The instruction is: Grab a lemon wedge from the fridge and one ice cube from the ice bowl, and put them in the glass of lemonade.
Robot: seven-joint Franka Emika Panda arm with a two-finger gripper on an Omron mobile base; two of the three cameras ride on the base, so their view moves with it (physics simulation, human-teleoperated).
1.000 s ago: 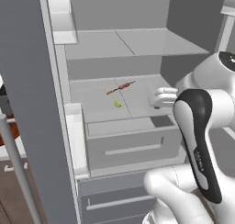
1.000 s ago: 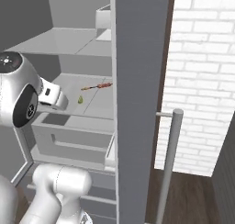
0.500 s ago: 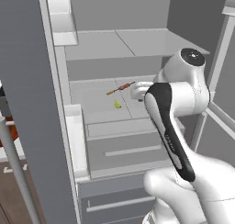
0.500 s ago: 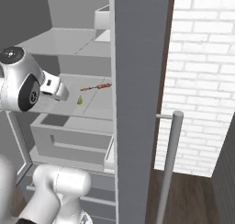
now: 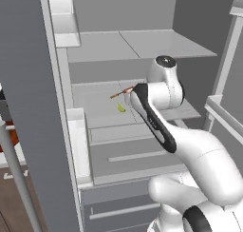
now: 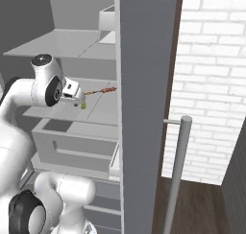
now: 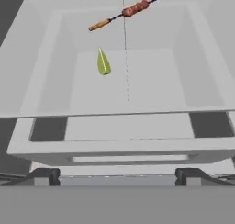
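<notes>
**A:** Hand view check: where's the lemon wedge [image 7: 103,62]?

**B:** On the pale fridge shelf [image 7: 151,81], at about 11 o'clock from frame centre. Yellow-green, pointed end up in that view. Lying alone, nothing touching it.

**A:** Anything near it?

**B:** A skewer [image 7: 124,13] with reddish-brown chunks and an orange handle, at 1 o'clock from the wedge, further back on the same shelf. Clear gap between them. Left base view matches: wedge [image 5: 121,108] at 6 o'clock from the skewer [image 5: 122,92].

**A:** Claw?

**B:** Gripper [image 7: 117,175] jaws spread wide, holding nothing. Both fingertips [image 7: 43,175] sit at the bottom of the hand view, near side of the drawer [image 7: 124,140] front, well short of the wedge. In the right base view the gripper [image 6: 79,99] sits just at 9 o'clock of the wedge [image 6: 83,105]; can't tell from there if they touch.

**A:** Fridge?

**B:** Fridge [image 5: 28,98] door open, arm reaching in over the shelf. Drawer below the shelf pulled partly out, seen in the right base view [image 6: 72,146]. Door's bar handle [image 6: 177,170] stands at 3 o'clock in that view, brick wall [image 6: 211,75] behind it.
</notes>
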